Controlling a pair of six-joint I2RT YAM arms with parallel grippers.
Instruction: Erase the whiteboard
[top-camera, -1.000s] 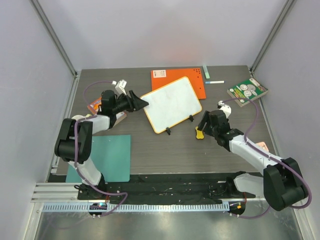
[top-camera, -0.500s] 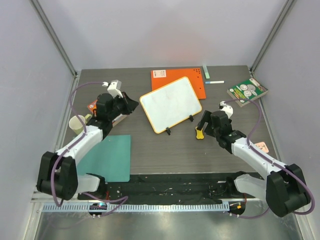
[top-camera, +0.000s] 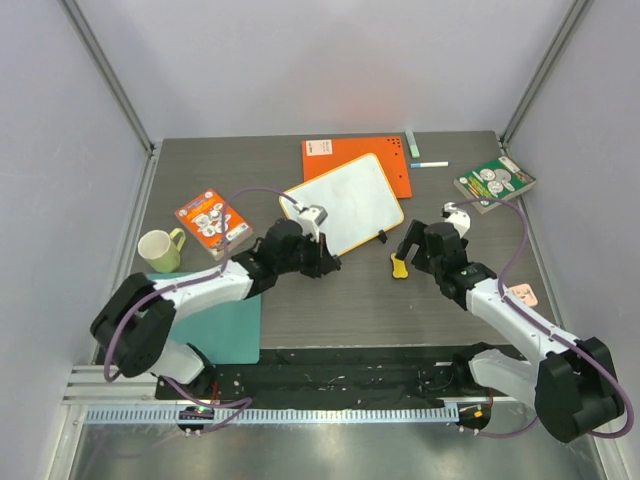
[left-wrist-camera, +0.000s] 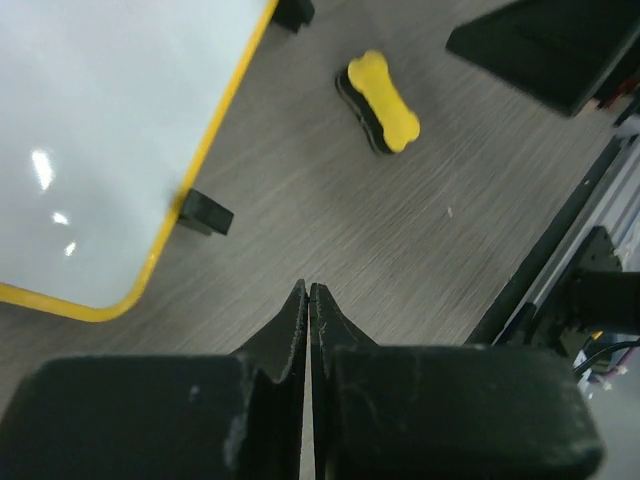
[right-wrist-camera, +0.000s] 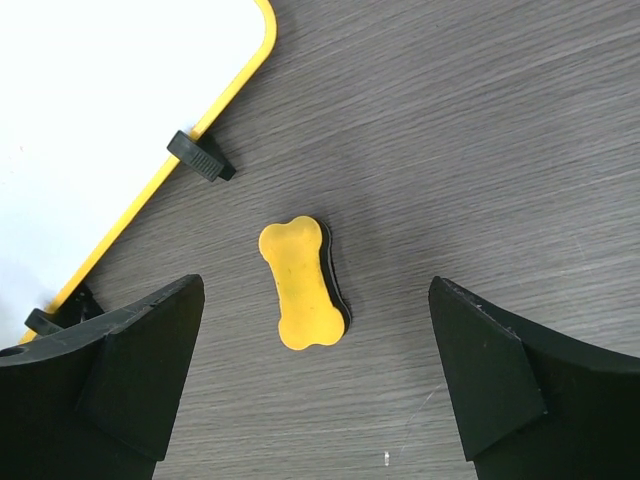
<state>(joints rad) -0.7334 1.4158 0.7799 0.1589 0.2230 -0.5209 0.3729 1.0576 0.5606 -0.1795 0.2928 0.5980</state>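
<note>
The whiteboard (top-camera: 345, 205), white with a thin orange-yellow rim and two black feet, lies tilted at the table's middle back; its surface looks blank. It fills the upper left of the left wrist view (left-wrist-camera: 100, 130) and of the right wrist view (right-wrist-camera: 100, 90). A yellow bone-shaped eraser (top-camera: 399, 266) lies on the table just right of the board's near edge. My right gripper (right-wrist-camera: 315, 284) hangs open over the eraser (right-wrist-camera: 303, 283), one finger on each side and apart from it. My left gripper (left-wrist-camera: 308, 288) is shut on nothing by the board's near corner (top-camera: 330, 262), with the eraser (left-wrist-camera: 382, 100) ahead of it.
An orange book (top-camera: 385, 150) lies under the board's far edge. A green book (top-camera: 494, 182) sits at the back right, a marker (top-camera: 430, 164) near it. On the left are a patterned book (top-camera: 210, 220), a pale cup (top-camera: 158, 250) and a teal sheet (top-camera: 215, 310).
My left arm swung from the board's left edge round to its near corner and its jaws shut. My right gripper opened wide over the eraser. The cup has come into full view.
</note>
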